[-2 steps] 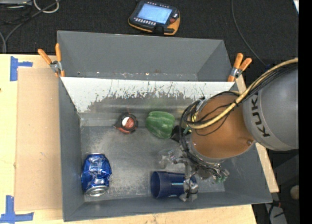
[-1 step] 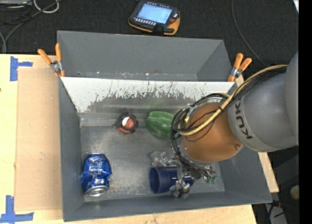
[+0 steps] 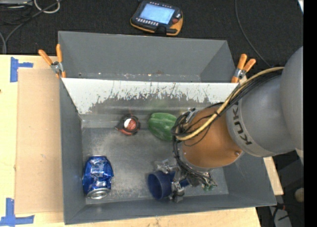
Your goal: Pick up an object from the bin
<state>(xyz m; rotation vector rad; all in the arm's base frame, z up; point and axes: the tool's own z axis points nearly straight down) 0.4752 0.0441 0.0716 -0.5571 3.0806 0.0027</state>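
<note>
So the arm comes in from the right and the tool (image 3: 179, 187) sits low in the front part of the grey bin (image 3: 148, 68). It's right up against a dark blue cup (image 3: 158, 185) that lies near the front wall, a bit right of the middle. The tool's metal bits meet the cup's right edge, but honestly I can't tell whether the tool is spread, pressed together or pinching the cup (the orange cover (image 3: 208, 144) on the wrist and the jumble of hardware under it hide that part). Black and yellow cables (image 3: 225, 106) loop over the orange cover. Just behind the wrist, toward the sloped back wall, there's a green rounded thing (image 3: 161, 124) that looks like a bell pepper, with its right side tucked behind the cover. Left of it, near but apart, is a small red and white thing (image 3: 130, 124). Over in the front left corner, well apart from the rest, a crushed blue can (image 3: 98, 176) lies on the bin floor.
</note>
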